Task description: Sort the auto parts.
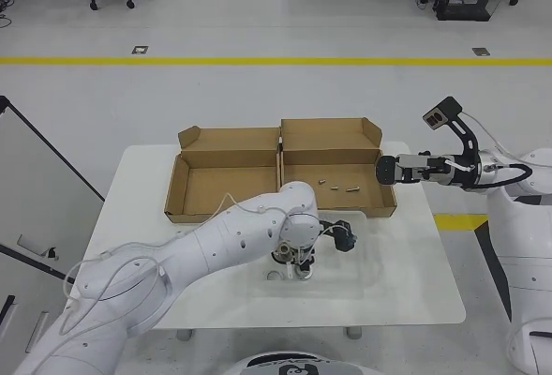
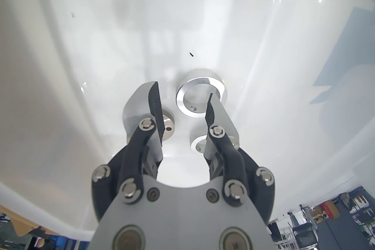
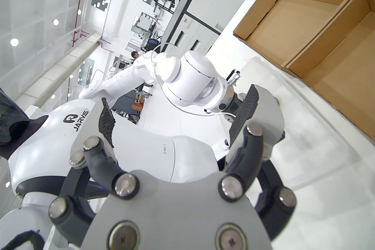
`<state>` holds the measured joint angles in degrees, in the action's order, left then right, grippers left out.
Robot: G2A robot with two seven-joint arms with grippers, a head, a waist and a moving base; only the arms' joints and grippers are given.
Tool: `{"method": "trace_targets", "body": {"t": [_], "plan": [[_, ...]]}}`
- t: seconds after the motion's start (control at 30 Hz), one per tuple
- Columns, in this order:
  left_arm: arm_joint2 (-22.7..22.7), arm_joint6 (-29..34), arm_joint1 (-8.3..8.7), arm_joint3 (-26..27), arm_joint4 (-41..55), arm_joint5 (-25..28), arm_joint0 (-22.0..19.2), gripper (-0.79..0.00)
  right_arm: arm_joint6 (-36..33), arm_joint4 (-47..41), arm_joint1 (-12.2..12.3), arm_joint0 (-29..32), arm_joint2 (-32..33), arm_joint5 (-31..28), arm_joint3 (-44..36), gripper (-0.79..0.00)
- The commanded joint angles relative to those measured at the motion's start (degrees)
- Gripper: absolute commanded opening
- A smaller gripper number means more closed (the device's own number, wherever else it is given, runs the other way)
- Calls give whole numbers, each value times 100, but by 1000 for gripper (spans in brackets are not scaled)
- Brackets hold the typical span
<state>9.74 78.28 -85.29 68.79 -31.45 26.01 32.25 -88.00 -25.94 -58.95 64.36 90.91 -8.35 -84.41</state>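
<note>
Table [image 1: 144,206]: white, across the middle of the top view.
Boxes: two open cardboard boxes stand side by side at upper centre, their inner walls touching. These are the left-hand box [image 1: 224,183] and the right-hand box [image 1: 336,161].
Sorted parts: a few small metal parts [image 1: 336,185] lie on the floor of the right-hand box, around its middle.
Tray [image 1: 343,279]: clear plastic with low walls, at lower centre, just below the boxes.
Parts in tray: in the left wrist view a large metal ring [image 2: 202,79] sits at centre. A smaller ring [image 2: 197,142] is below it and a flanged disc [image 2: 168,125] is to its lower left (all three lie flat, close together).
Left gripper [image 2: 182,91]: points down into the tray over these parts, fingers moderately apart and gripping nothing. One fingertip overlaps the large ring's rim; whether they touch cannot be told.
Right gripper [image 1: 385,171]: at the right of the top view, beside the right-hand box's outer wall, fingers spread wide and empty.
</note>
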Motion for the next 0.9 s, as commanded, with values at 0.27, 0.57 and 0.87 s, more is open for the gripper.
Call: {"method": "trace_targets", "body": {"t": [0.27, 0.57, 0.87], "plan": [[0, 50, -108, -135, -100, -50, 40, -449, 0, 0, 0, 0, 0, 0, 0, 0], [0, 115, -121, -150, -138, -114, 65, -449, 0, 0, 0, 0, 0, 0, 0, 0], [0, 143, -210, -287, -237, -143, 100, -536, 0, 0, 0, 0, 0, 0, 0, 0]]}}
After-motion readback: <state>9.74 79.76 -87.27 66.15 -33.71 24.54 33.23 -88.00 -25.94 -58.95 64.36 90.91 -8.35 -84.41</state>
